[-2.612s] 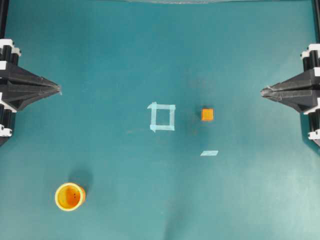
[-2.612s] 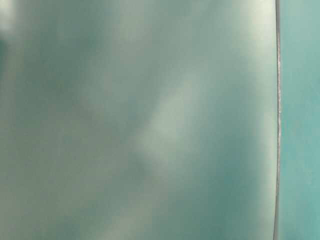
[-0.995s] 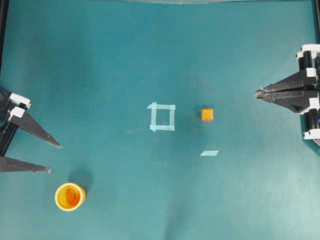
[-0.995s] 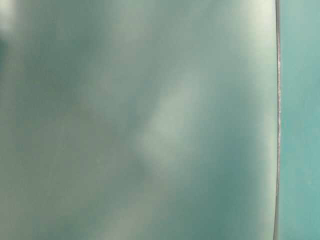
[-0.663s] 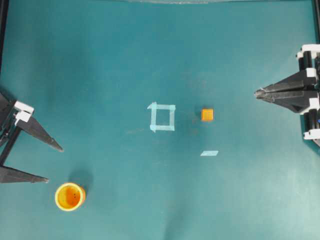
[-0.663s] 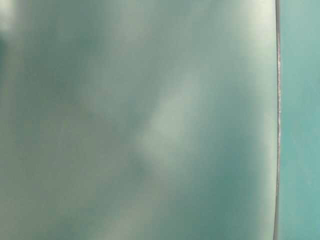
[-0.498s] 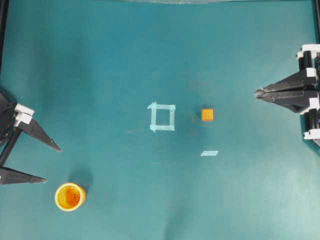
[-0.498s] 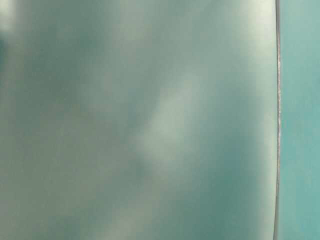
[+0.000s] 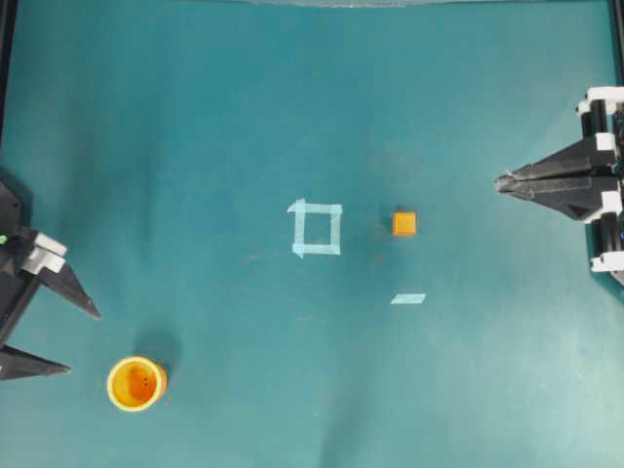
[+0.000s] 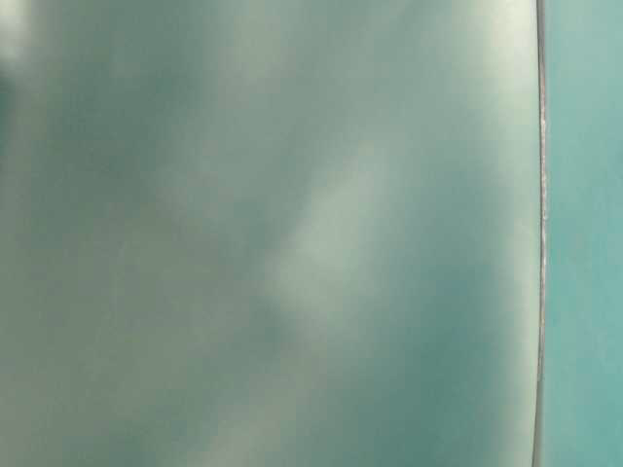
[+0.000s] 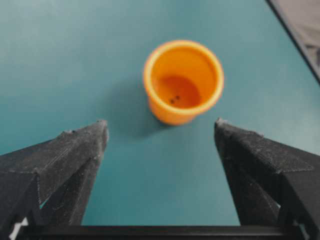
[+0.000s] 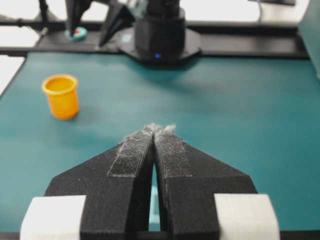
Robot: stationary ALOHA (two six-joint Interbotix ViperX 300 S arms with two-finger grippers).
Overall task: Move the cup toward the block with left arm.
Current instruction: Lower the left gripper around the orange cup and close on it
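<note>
The yellow-orange cup stands upright near the table's front left corner. The small orange block lies far from it, right of centre. My left gripper is open at the left edge, with its tips just left of the cup and not touching it. In the left wrist view the cup stands just beyond the open left gripper, slightly right of its middle. My right gripper is shut and empty at the right edge. From the right wrist view the shut right gripper faces the table, with the cup far off.
A pale tape square is stuck to the table just left of the block, and a pale tape strip lies below the block. The table's edge runs close in front of the cup. The table-level view is only a teal blur.
My left gripper has opened wide, swung down the left edge and drawn back a little, ending beside the cup. The cup, the block and my right gripper have stayed put.
</note>
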